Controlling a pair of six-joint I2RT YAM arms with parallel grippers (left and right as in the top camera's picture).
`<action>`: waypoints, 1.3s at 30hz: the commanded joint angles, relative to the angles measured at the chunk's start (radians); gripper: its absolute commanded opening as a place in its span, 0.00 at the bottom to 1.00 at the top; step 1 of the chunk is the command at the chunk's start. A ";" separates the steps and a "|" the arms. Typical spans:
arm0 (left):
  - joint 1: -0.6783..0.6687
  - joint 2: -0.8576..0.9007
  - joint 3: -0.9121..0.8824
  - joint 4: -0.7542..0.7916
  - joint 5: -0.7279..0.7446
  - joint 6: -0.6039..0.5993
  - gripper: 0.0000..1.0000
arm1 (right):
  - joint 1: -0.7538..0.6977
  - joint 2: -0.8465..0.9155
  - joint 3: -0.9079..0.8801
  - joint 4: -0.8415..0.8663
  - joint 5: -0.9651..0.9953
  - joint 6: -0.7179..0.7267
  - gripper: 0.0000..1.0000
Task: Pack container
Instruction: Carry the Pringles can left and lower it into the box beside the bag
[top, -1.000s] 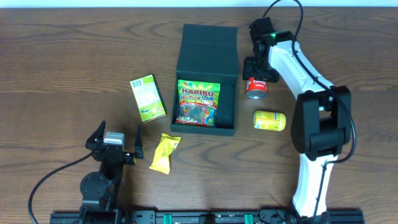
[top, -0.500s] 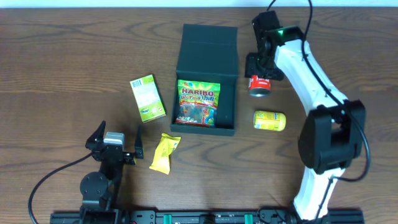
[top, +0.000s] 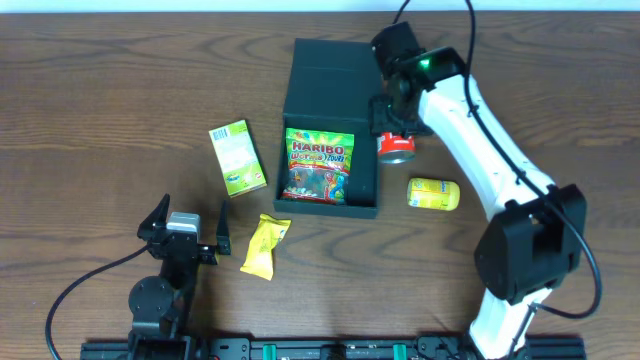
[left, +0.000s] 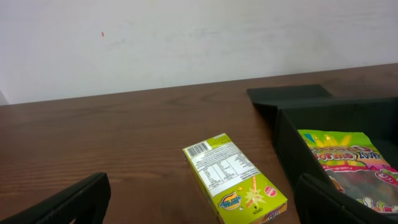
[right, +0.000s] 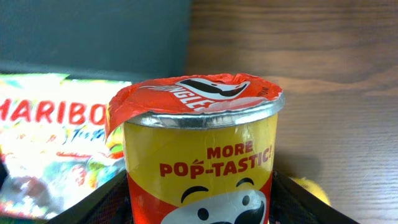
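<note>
Right gripper (top: 393, 128) clamped on can (right: 199, 143), seemingly raised off table, just beside container (top: 368, 160) right wall. Container mid-table, lid flap back, candy bag (top: 318, 165) inside. Left gripper (top: 188, 225) jaws wide, holding nothing, front-left.

There was one dark green container (top: 335, 80), one Haribo bag (top: 318, 163), one light-green carton (top: 237, 158), one yellow packet (top: 266, 245), one Pringles can (top: 396, 148) and one yellow tub (top: 433, 193).
</note>
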 joint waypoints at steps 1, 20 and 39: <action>0.002 0.001 -0.011 -0.051 0.005 0.000 0.95 | 0.045 -0.036 0.006 -0.015 0.004 0.046 0.65; 0.002 0.001 -0.011 -0.051 0.005 0.000 0.95 | 0.203 -0.036 0.003 -0.033 -0.068 0.244 0.63; 0.002 0.001 -0.011 -0.051 0.005 0.000 0.95 | 0.214 -0.080 -0.230 0.092 -0.068 0.302 0.64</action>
